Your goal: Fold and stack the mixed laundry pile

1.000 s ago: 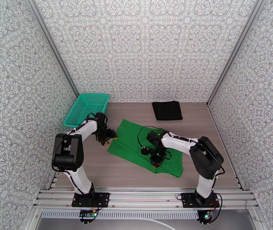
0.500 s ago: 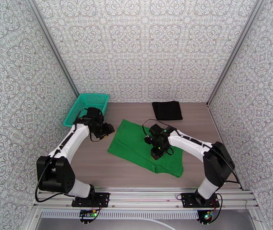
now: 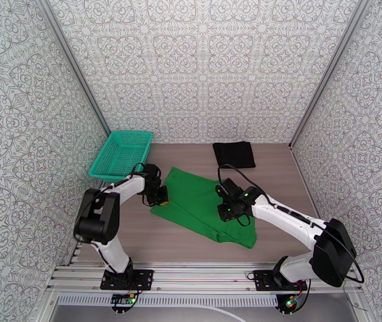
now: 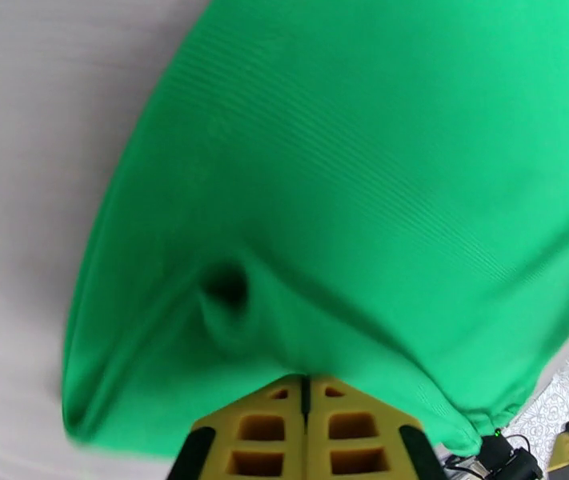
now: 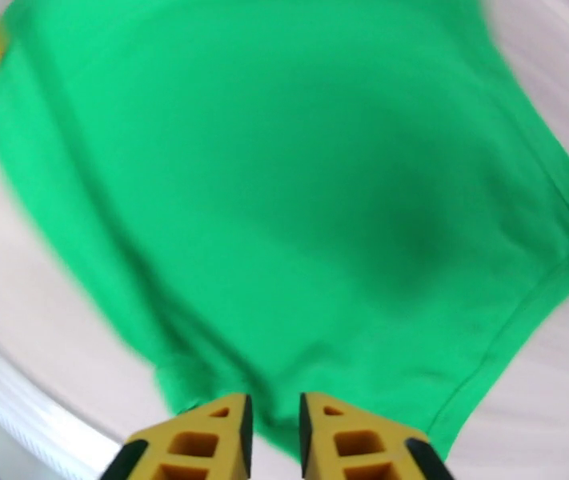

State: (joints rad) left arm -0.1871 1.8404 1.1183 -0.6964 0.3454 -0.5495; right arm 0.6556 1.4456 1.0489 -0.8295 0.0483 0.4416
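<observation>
Two risks, we judge: our left fingers, clamped on the edge of the green shirt, may slip off; our right fingers, slightly apart above it, may bunch it.

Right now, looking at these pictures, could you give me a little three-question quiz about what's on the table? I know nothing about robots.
1. True or false: the black garment lies inside the teal basket.
2. What is the left pincer clamped on? A the basket; B the edge of the green T-shirt; C nothing.
3. Which garment is already folded into a neat rectangle?

Key:
1. False. It lies on the table, at the far side, apart from the basket.
2. B.
3. The black garment.
</observation>
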